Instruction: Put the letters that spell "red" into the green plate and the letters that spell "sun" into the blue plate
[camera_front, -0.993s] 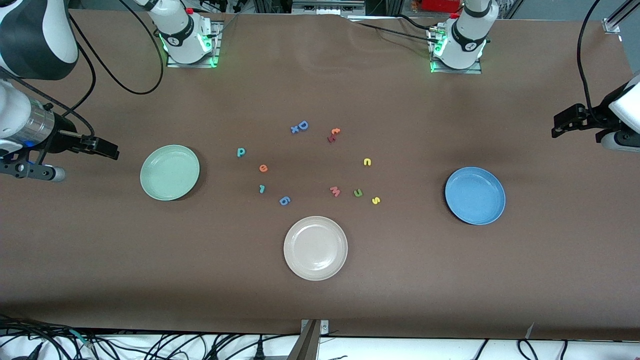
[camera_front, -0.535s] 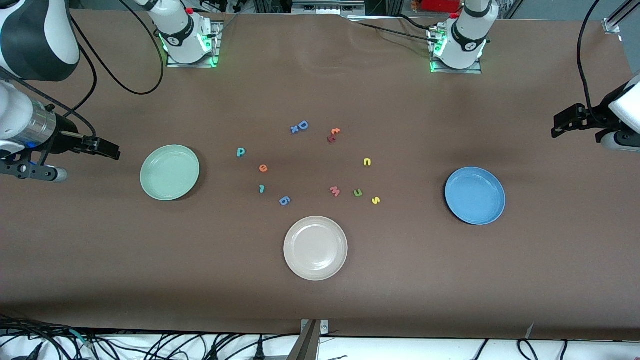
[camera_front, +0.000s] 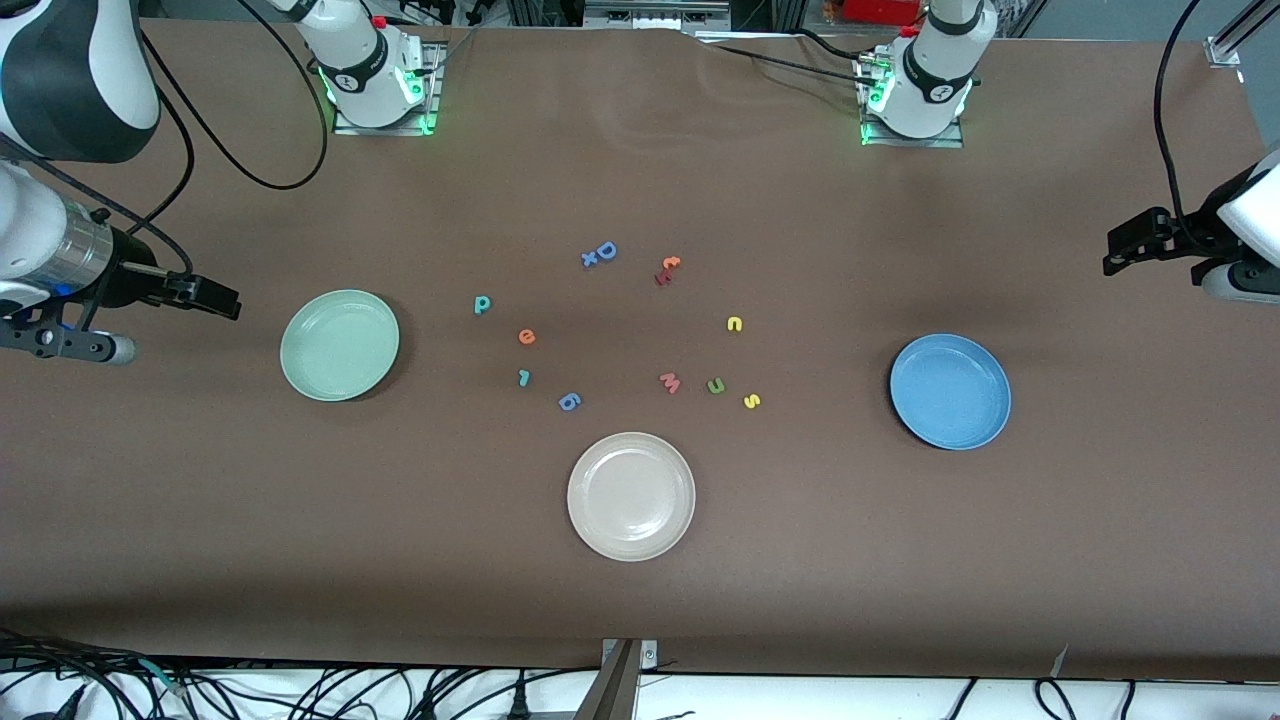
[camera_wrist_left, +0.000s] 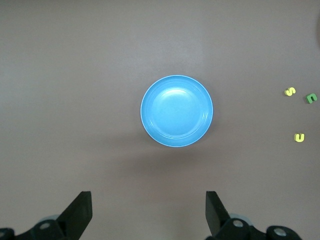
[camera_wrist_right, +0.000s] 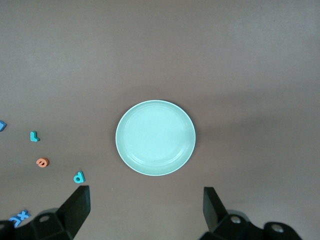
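Both pincers hang spread wide and empty — the left pincer (camera_wrist_left: 149, 212) above the table near the blue plate (camera_front: 950, 391), the right pincer (camera_wrist_right: 145, 210) near the green plate (camera_front: 339, 345). All letters — teal "r" (camera_front: 523, 377), orange "e" (camera_front: 526, 336), teal "d" (camera_front: 482, 304), yellow "s" (camera_front: 752, 401), green "u" (camera_front: 716, 385), yellow "n" (camera_front: 734, 323) — lie on the table between the plates.

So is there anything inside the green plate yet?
No. The green plate holds nothing, and its whole inside shows, with nothing covering it. The teal r, orange e and teal d lie on the table.

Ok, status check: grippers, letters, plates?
Left gripper open, up over its table end; right gripper open, likewise. Green plate and blue plate empty. All letters on table; nothing blocking.
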